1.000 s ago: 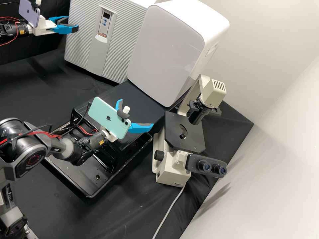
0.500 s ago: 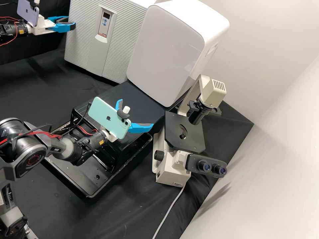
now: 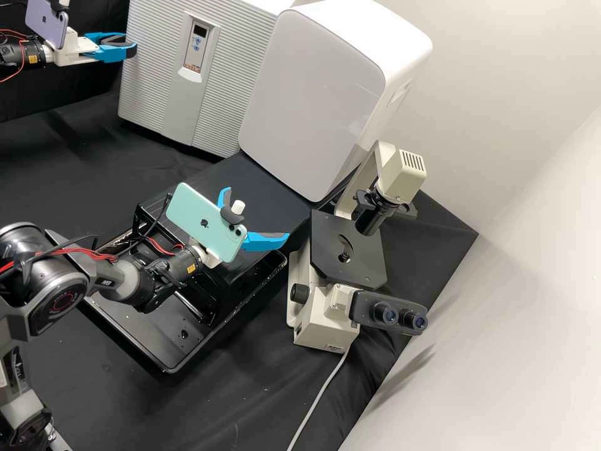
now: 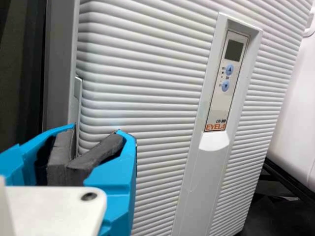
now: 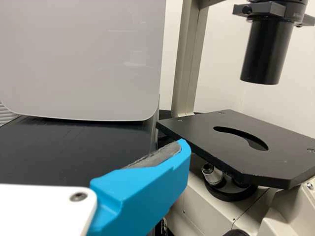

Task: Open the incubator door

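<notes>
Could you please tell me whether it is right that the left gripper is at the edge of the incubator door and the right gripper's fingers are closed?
Not quite: the high view shows the right gripper with fingers spread apart. The left gripper is at the incubator door's edge.

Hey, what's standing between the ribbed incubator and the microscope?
A white, smooth-fronted cabinet stands between the ribbed incubator and the microscope; the high view shows that.
</notes>
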